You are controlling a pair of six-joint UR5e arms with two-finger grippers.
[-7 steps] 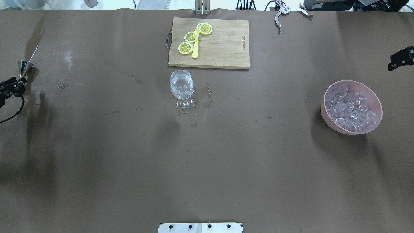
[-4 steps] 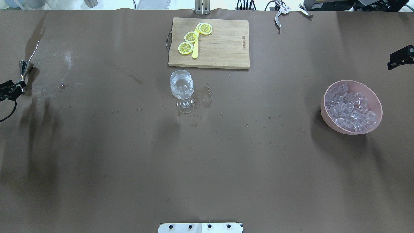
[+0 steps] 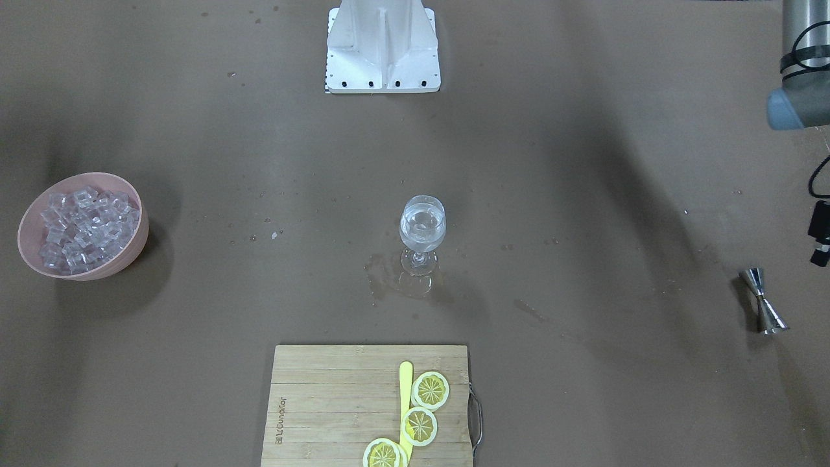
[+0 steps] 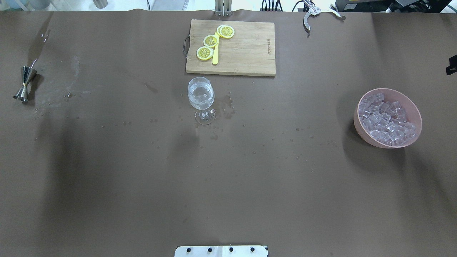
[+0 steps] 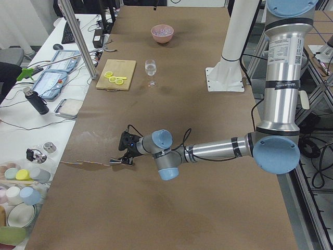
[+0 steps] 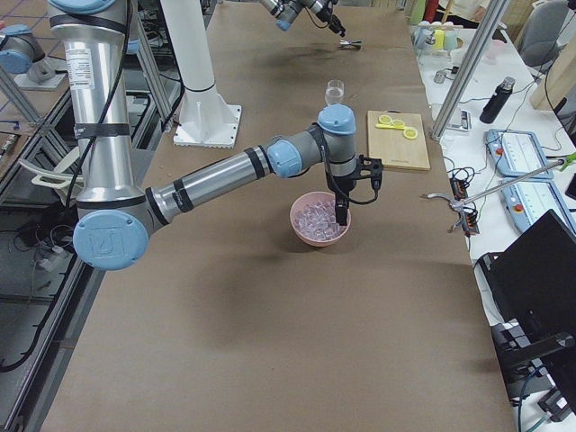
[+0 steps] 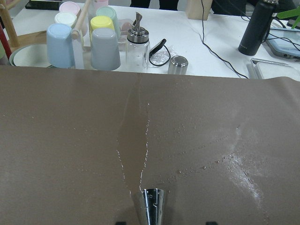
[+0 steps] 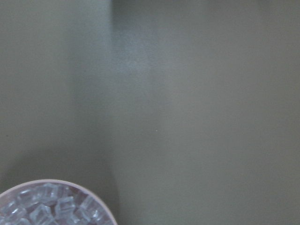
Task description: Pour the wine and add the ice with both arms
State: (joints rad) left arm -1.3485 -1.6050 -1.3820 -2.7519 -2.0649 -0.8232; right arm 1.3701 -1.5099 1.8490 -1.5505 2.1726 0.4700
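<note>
The wine glass (image 4: pixel 201 98) stands mid-table, its bowl partly filled with clear wine (image 3: pixel 422 227). The ice (image 4: pixel 387 117) fills a pink bowl (image 4: pixel 360 123) at the right. A steel jigger (image 4: pixel 24 84) lies free at the far left. In the left wrist view the jigger (image 7: pixel 149 206) is just ahead of my left gripper (image 7: pixel 166 223), which is open, with only the tips showing at the bottom edge. In the overhead view, only a black corner of my right gripper (image 4: pixel 452 66) shows, so I cannot tell its state. From the side it hangs over the bowl (image 6: pixel 319 220).
A wooden cutting board (image 4: pixel 246 50) with lemon slices (image 4: pixel 210 41) and a yellow knife lies behind the glass. Water drops and a wet patch (image 4: pixel 225 105) surround the glass. Metal tongs (image 4: pixel 310 14) lie at the far edge. The white base post (image 3: pixel 382 45) is on the robot's side.
My left gripper has drawn back to the left, out of the overhead view, and the jigger now lies fully exposed. My right gripper has slid further toward the right edge.
</note>
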